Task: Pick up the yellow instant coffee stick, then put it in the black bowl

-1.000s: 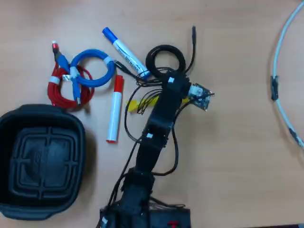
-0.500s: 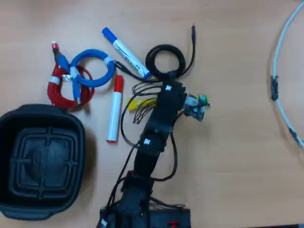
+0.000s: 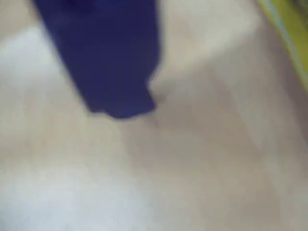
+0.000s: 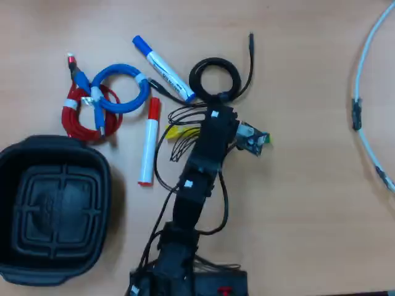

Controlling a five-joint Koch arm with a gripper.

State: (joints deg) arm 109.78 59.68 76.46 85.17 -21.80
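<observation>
Black arm reaches from six o'clock toward centre, its pincer [image 4: 213, 120] low over the wooden tabletop [image 4: 308, 203]; clenched or released, cannot tell. Thin yellow coffee stick [image 4: 182, 132] peeks out at its nine o'clock. Red-capped white marker [image 4: 149, 143] lies beside; big black plastic bowl [image 4: 12, 161] at eight o'clock.

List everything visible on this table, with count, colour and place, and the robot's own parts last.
yellow instant coffee stick: 1, yellow, mostly hidden under the arm, centre.
black bowl: 1, black, lower left, empty.
red-capped marker: 1, white, right of the bowl.
blue-capped marker: 1, white, upper centre.
blue cable: 1, coiled, upper left.
red cable: 1, coiled, beside the blue one.
black cable: 1, coiled, above the arm.
pale cable: 1, right edge.
arm: 1, black, bottom centre.
tool: hidden overhead; wrist view too blurred.
</observation>
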